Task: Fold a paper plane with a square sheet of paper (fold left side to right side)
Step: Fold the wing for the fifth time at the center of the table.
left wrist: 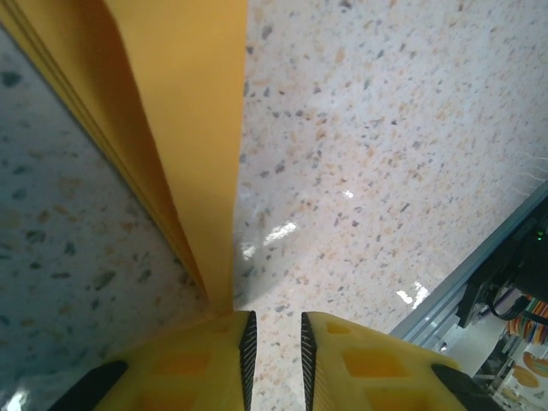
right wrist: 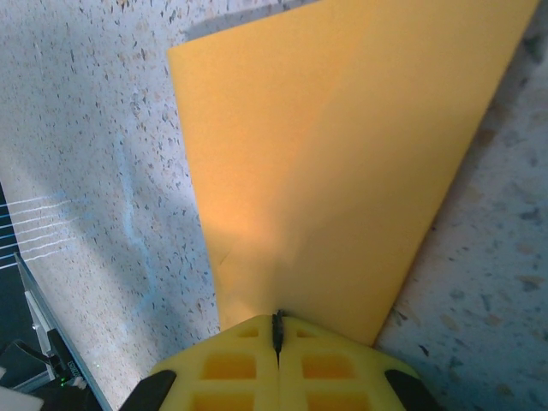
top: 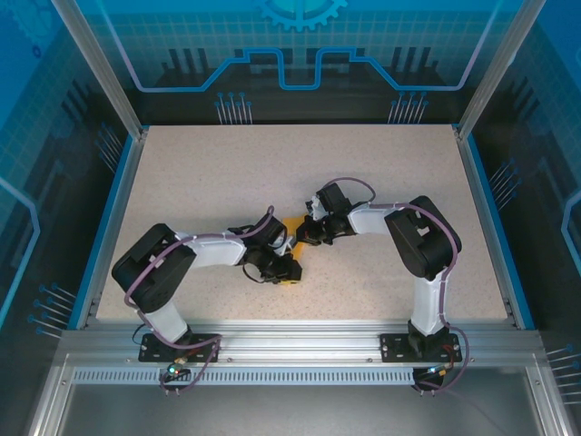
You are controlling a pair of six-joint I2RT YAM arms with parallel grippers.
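From above, both arms reach to the middle of the tabletop (top: pixel 381 173). The orange sheet of paper (top: pixel 292 225) lies between the left end effector (top: pixel 283 269) and the right end effector (top: pixel 306 238), probably so that each steadies one end for creasing.

At the left wrist, the left end effector (left wrist: pixel 274 351) has its fingers narrowly apart, with bare tabletop showing in the gap. The folded sheet (left wrist: pixel 180 111) tapers down to touch one finger, beside the gap rather than in it.

At the right wrist, the right end effector (right wrist: pixel 276 338) has its fingers together. The sheet's (right wrist: pixel 342 154) near edge runs under their tips; whether it is pinched or only pressed, I cannot tell.
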